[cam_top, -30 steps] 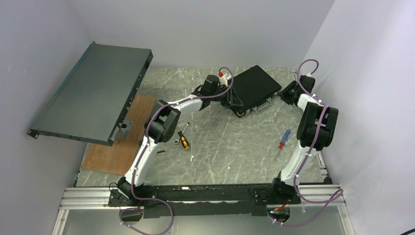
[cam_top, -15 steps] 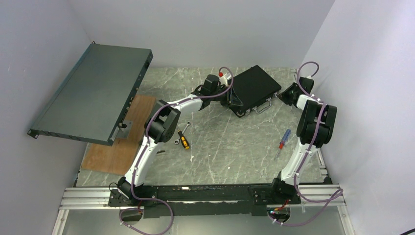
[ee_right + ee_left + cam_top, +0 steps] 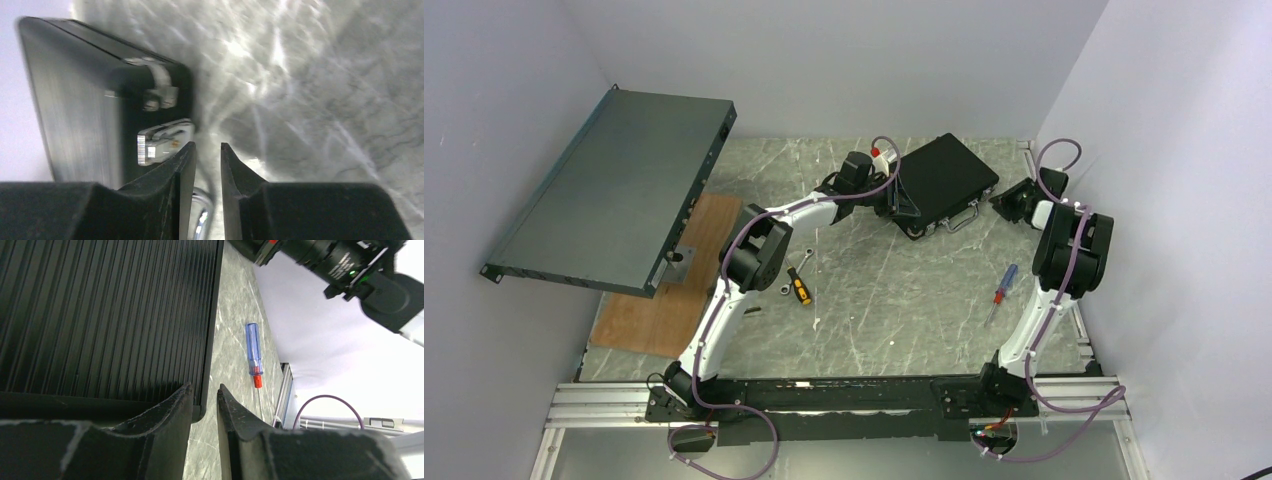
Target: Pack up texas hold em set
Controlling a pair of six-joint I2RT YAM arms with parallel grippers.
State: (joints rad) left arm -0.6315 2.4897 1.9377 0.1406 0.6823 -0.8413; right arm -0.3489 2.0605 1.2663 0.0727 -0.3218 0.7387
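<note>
The black ribbed briefcase (image 3: 942,180) lies closed at the back middle of the table, silver handle and latches on its near side. Chips, card deck and buttons are out of view. My left gripper (image 3: 902,210) sits at the case's near left corner; in the left wrist view (image 3: 205,390) its jaws stand almost together over the lid's corner (image 3: 110,315), holding nothing. My right gripper (image 3: 1006,203) is just right of the case, apart from it. In the right wrist view (image 3: 207,147) its jaws stand nearly together and empty, with a silver latch (image 3: 165,142) and the handle (image 3: 202,220) beside them.
A large dark-grey panel (image 3: 614,190) leans at the left over a wooden board (image 3: 674,310). A yellow-handled screwdriver (image 3: 798,286) and a wrench (image 3: 796,270) lie by the left arm. A blue-handled screwdriver (image 3: 1001,285) lies at the right, also in the left wrist view (image 3: 253,352).
My right gripper has come down a little, just right of the case. The left gripper and the case have stayed put.
</note>
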